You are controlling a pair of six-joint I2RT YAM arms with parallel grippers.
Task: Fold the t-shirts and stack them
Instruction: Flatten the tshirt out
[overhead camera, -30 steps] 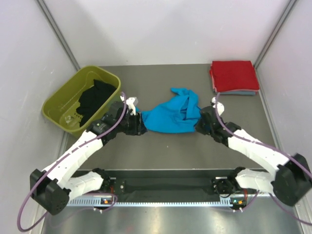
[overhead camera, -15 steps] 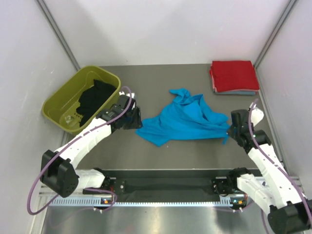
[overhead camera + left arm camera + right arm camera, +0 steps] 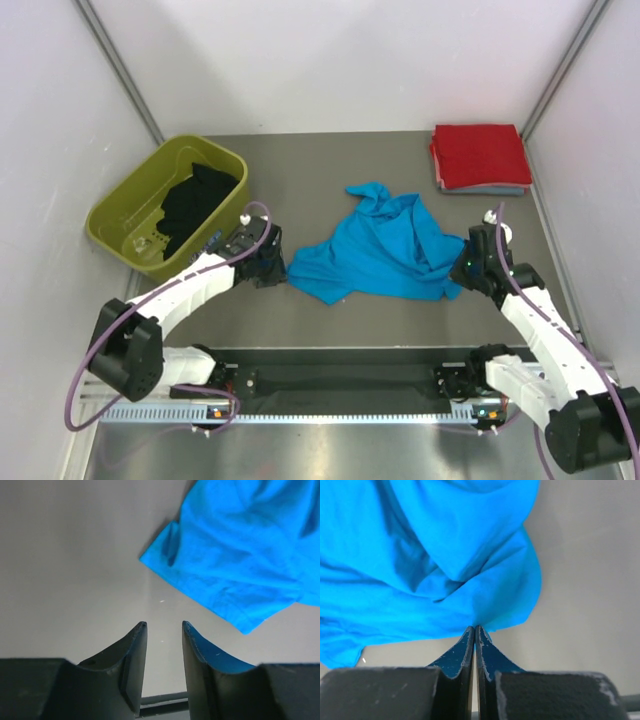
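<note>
The turquoise t-shirt (image 3: 375,250) lies crumpled in the middle of the desk (image 3: 320,175), not yet spread flat. I judge that the step in hand is the spreading, before any fold.

The right tool (image 3: 475,628) is at the shirt's right edge, clenched, and it seems to pinch the hem there. The left tool (image 3: 162,625) is released, with its jaws apart over bare desk just beside the shirt's left corner, not touching it. The next move, I think, calls for the left tool to take that corner, so that both can pull the cloth wide.

Behind the shirt and to its right, well apart, the red t-shirt (image 3: 480,153) lies folded on the grey-blue t-shirt (image 3: 490,189). To the shirt's left, the olive tub (image 3: 112,212) holds the black t-shirt (image 3: 195,200). I see nothing in the way of the pull.
</note>
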